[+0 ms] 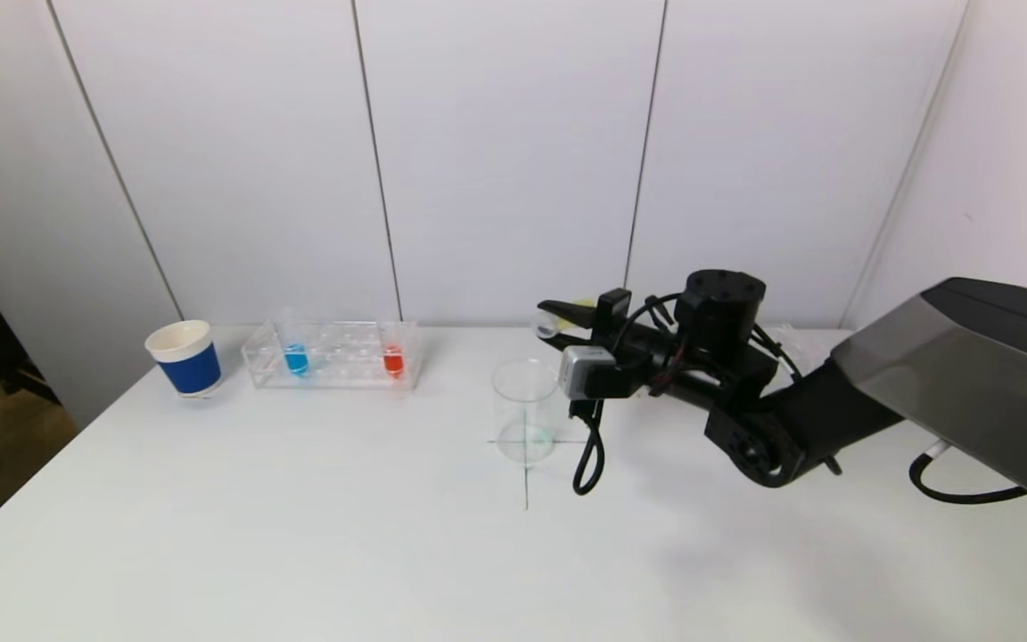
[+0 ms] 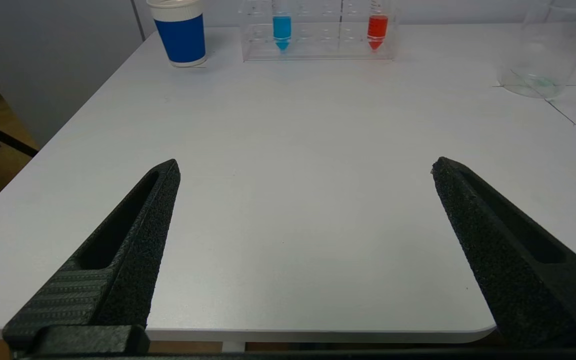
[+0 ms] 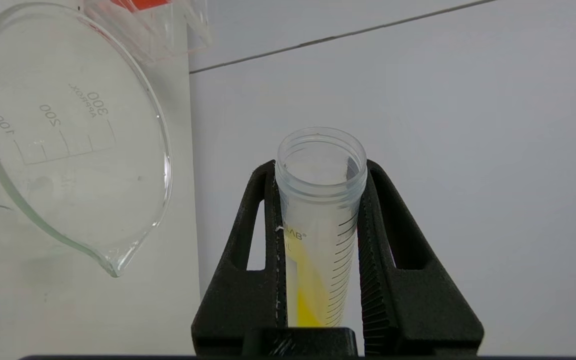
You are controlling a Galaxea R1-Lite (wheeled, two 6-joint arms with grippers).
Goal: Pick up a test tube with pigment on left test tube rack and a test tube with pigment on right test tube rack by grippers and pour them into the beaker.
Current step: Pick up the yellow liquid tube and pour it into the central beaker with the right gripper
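My right gripper (image 1: 558, 318) is shut on a clear test tube (image 1: 548, 325) holding yellow pigment, tipped onto its side. The tube's open mouth is just behind and above the rim of the glass beaker (image 1: 525, 410). In the right wrist view the fingers (image 3: 268, 210) clamp the tube (image 3: 320, 225), with the yellow pooled low in it and the beaker (image 3: 68, 135) beside it. The beaker holds a thin greenish film at its bottom. The left rack (image 1: 335, 357) holds a blue tube (image 1: 296, 358) and a red tube (image 1: 393, 360). My left gripper (image 2: 306, 167) is open and empty over the table's near edge.
A blue and white paper cup (image 1: 185, 358) stands left of the left rack. The right rack (image 1: 788, 339) is mostly hidden behind my right arm. A black cable (image 1: 587, 459) hangs from the right wrist, next to the beaker. The left wrist view shows the cup (image 2: 180, 32), rack (image 2: 318, 42) and beaker (image 2: 543, 55).
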